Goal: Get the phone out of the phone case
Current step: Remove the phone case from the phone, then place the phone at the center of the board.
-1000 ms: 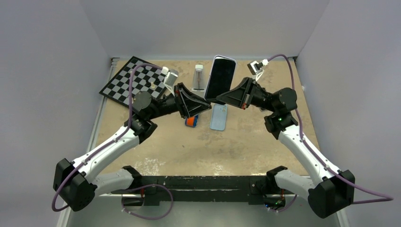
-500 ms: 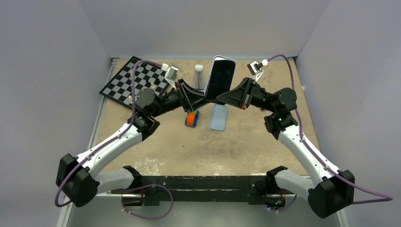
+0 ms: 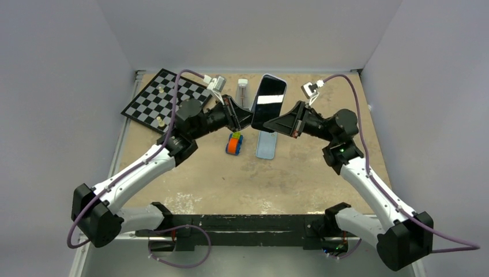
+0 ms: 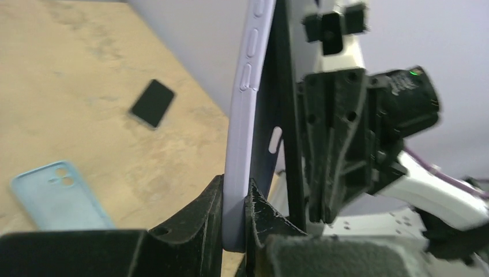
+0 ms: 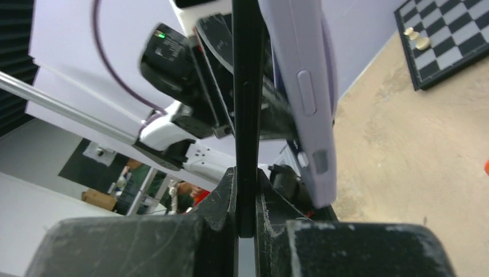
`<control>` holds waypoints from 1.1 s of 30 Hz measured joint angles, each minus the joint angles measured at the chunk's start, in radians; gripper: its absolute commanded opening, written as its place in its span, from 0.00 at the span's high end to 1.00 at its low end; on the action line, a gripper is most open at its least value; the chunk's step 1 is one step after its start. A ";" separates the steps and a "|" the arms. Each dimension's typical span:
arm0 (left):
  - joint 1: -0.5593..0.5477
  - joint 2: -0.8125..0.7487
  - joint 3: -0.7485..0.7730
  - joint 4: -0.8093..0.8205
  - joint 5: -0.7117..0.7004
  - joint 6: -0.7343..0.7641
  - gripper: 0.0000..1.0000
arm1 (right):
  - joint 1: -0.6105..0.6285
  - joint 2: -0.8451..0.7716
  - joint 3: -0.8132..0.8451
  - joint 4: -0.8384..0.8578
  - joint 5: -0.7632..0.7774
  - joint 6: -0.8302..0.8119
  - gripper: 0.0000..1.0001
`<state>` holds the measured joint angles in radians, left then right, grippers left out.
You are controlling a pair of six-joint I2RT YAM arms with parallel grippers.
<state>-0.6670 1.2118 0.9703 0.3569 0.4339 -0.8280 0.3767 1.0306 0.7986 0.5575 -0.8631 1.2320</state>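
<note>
A black phone [image 3: 269, 101] hangs in the air over the table's far middle, pinched from both sides. In the left wrist view my left gripper [image 4: 235, 199] is shut on the lower edge of the lilac phone case [image 4: 245, 109]. The phone [image 4: 282, 115] stands just right of it, partly parted from the case. My right gripper [image 5: 246, 190] is shut on the phone [image 5: 248, 86] itself, and the case [image 5: 303, 98] leans off to its right. From above, the left gripper [image 3: 248, 118] and right gripper [image 3: 264, 123] meet at the phone's lower end.
A light blue case [image 3: 266, 143] lies flat on the table under the phone, with an orange and blue toy [image 3: 233, 143] to its left. A chessboard [image 3: 155, 98] with several pieces sits far left, and a clear bottle [image 3: 243, 91] stands behind the grippers.
My left arm has swung in toward the phone, and its jaws have shut on the case's edge. The phone has tilted a little, with the right gripper still holding it.
</note>
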 measured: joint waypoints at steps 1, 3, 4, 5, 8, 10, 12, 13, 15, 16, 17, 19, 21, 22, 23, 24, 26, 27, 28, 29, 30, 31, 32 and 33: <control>-0.006 -0.005 0.032 -0.095 -0.049 0.032 1.00 | 0.001 -0.009 0.000 -0.040 0.002 -0.025 1.00; -0.015 -0.018 0.093 -0.264 -0.158 0.089 1.00 | 0.002 -0.026 0.000 -0.126 0.000 -0.088 1.00; -0.016 -0.028 0.114 -0.328 -0.227 0.109 1.00 | 0.003 -0.040 0.000 -0.181 -0.005 -0.128 1.00; -0.010 -0.042 0.123 -0.384 -0.290 0.129 1.00 | 0.003 -0.054 0.000 -0.231 -0.010 -0.168 1.00; 0.009 -0.081 0.123 -0.493 -0.413 0.187 1.00 | 0.004 -0.097 -0.002 -0.345 -0.019 -0.269 1.00; 0.010 -0.095 0.119 -0.520 -0.437 0.213 1.00 | 0.005 -0.127 -0.005 -0.401 -0.019 -0.320 1.00; 0.010 -0.106 0.105 -0.518 -0.430 0.235 1.00 | 0.005 -0.153 -0.006 -0.456 -0.012 -0.361 1.00; 0.010 -0.113 0.092 -0.505 -0.414 0.245 1.00 | 0.005 -0.168 -0.006 -0.496 0.017 -0.385 1.00; 0.010 -0.125 0.060 -0.462 -0.361 0.254 1.00 | 0.009 -0.195 0.002 -0.616 0.124 -0.437 1.00; 0.010 -0.132 0.040 -0.428 -0.325 0.258 1.00 | 0.010 -0.203 0.010 -0.681 0.202 -0.459 1.00; 0.010 -0.139 0.022 -0.396 -0.290 0.264 1.00 | 0.010 -0.208 0.018 -0.741 0.286 -0.476 1.00; 0.010 -0.156 -0.010 -0.338 -0.220 0.269 1.00 | 0.008 -0.213 0.021 -0.852 0.486 -0.499 1.00; 0.010 -0.175 -0.025 -0.298 -0.171 0.272 1.00 | -0.005 -0.215 0.016 -0.948 0.673 -0.507 1.00; 0.010 -0.188 -0.030 -0.278 -0.147 0.272 1.00 | -0.018 -0.216 0.009 -0.981 0.746 -0.508 1.00; 0.010 -0.208 -0.034 -0.257 -0.124 0.273 1.00 | -0.039 -0.218 -0.003 -1.007 0.805 -0.508 1.00; 0.010 -0.223 -0.037 -0.246 -0.110 0.273 1.00 | -0.062 -0.220 -0.015 -1.023 0.844 -0.509 1.00; 0.010 -0.263 -0.041 -0.220 -0.082 0.274 1.00 | -0.158 -0.221 -0.050 -1.045 0.882 -0.511 1.00; 0.010 -0.283 -0.045 -0.204 -0.068 0.274 1.00 | -0.218 -0.218 -0.069 -1.044 0.883 -0.512 1.00; 0.010 -0.302 -0.051 -0.188 -0.055 0.274 1.00 | -0.284 -0.211 -0.088 -1.043 0.879 -0.513 1.00; 0.010 -0.317 -0.057 -0.177 -0.043 0.274 1.00 | -0.349 -0.200 -0.106 -1.036 0.871 -0.514 1.00; 0.010 -0.332 -0.066 -0.162 -0.031 0.274 1.00 | -0.396 -0.187 -0.121 -1.028 0.869 -0.514 1.00; 0.010 -0.345 -0.076 -0.153 -0.016 0.274 1.00 | -0.453 -0.167 -0.142 -1.008 0.861 -0.514 1.00; 0.010 -0.356 -0.087 -0.143 -0.005 0.273 1.00 | -0.503 -0.144 -0.164 -0.985 0.844 -0.513 1.00; 0.010 -0.365 -0.098 -0.138 0.008 0.273 1.00 | -0.545 -0.119 -0.184 -0.960 0.821 -0.513 1.00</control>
<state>-0.6575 0.8471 0.8726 0.2184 0.4423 -0.5549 -0.1684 0.9119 0.6147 -0.4026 -0.0418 0.7185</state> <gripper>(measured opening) 0.184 0.080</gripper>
